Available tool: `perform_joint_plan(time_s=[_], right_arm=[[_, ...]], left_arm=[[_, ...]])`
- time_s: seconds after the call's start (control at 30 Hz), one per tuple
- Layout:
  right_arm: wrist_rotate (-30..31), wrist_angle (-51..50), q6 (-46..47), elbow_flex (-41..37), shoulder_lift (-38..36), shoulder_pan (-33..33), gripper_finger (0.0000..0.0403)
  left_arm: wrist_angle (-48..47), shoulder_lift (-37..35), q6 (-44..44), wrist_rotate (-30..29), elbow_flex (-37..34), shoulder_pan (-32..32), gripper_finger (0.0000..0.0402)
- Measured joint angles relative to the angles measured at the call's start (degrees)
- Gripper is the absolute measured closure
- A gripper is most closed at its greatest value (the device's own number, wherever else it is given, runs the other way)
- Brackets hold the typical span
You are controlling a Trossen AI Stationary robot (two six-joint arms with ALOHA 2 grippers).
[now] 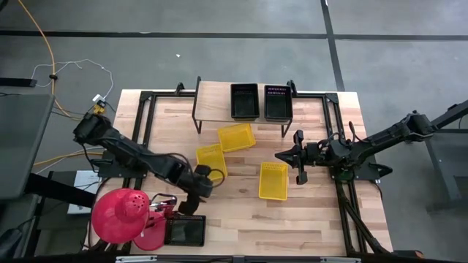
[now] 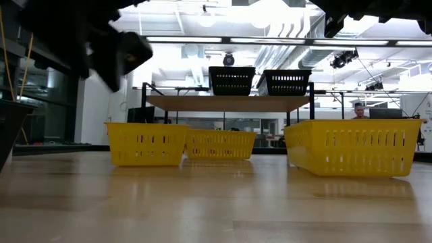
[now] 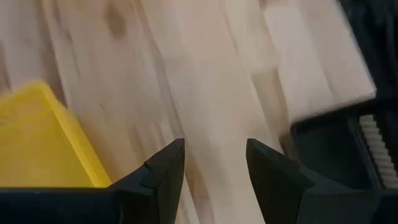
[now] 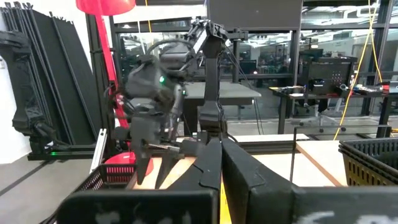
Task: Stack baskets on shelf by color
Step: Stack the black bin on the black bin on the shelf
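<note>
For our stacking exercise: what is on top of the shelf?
Two black baskets sit side by side on the shelf; its left part is bare. Whether either hides nested baskets cannot be seen.

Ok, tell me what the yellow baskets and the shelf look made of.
Yellow baskets: likely moulded plastic, given the uniform bright colour and regular slotted walls. Shelf: top looks like light unpainted wood, grain visible; its thin black legs look like metal, though the pictures leave that open.

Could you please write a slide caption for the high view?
Two black baskets on the shelf, three yellow baskets on the table, left arm moving, right arm idle.
</note>
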Motion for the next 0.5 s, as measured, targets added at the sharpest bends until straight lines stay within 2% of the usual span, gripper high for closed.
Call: perform_joint_plan(time_s=[0.17, 0.37, 0.5], right_arm=[[0.0, 0.0, 0.0, 0.0, 0.0, 0.0, 0.0403], [0.0, 0.0, 0.0, 0.0, 0.0, 0.0, 0.0403], [0.0, 0.0, 0.0, 0.0, 0.0, 0.0, 0.0403]], left_arm=[[-3.8, 1.2, -0.6, 0.0, 0.5, -2.8, 0.0241], [-3.4, 1.2, -4.3, 3.1, 0.5, -6.1, 0.0241], [-3.4, 1.2, -6.4, 3.1, 0.5, -8.0, 0.0241]])
